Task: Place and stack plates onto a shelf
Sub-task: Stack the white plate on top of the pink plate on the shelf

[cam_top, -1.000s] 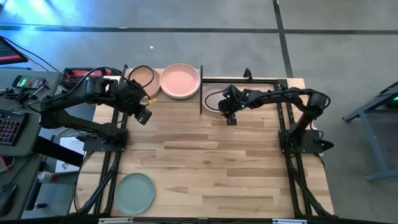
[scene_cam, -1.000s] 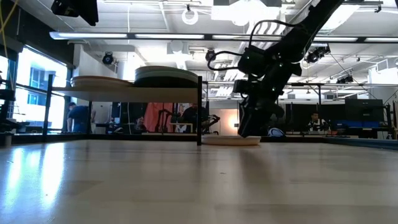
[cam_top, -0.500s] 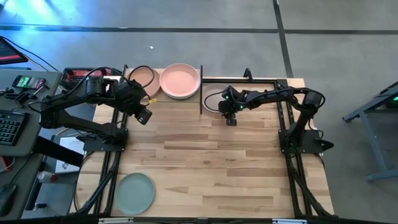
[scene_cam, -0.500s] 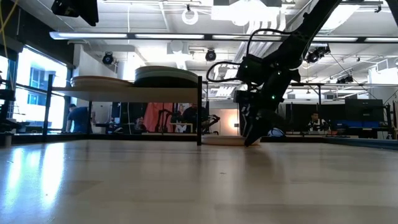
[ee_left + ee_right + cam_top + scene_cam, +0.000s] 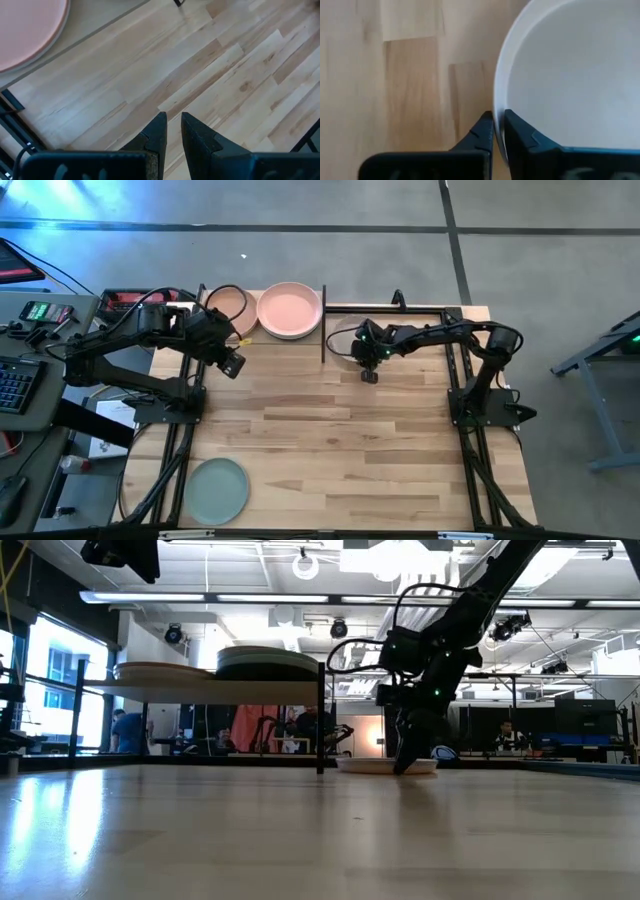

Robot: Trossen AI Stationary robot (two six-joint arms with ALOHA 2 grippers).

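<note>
A white plate (image 5: 342, 337) lies on the table just right of the shelf (image 5: 230, 690), and my right gripper (image 5: 367, 372) is shut on its near rim. On the shelf's board sit a pink plate (image 5: 290, 310) and a beige plate (image 5: 227, 304); in the low view the pink one tops a short stack (image 5: 266, 660). A sage green plate (image 5: 217, 489) lies flat at the table's near left corner. My left gripper (image 5: 232, 366) hangs above the table near the shelf's left end, slightly open, with nothing between its fingers (image 5: 159, 131). My right gripper pinches the white plate's near rim (image 5: 496, 107), one finger inside the plate and one outside it. The fingers (image 5: 406, 762) come from above, pointing steeply down. The plate lies with its underside on the table (image 5: 385, 767).
The shelf's black upright (image 5: 323, 338) stands close to the left of the held plate. A thin black bar (image 5: 420, 309) runs along the far edge behind it. Bare wood tabletop (image 5: 340, 440) fills the middle and near right. People and desks show in the room behind.
My right gripper has gone down onto the white plate's near rim, tipped more steeply, and shut on it.
</note>
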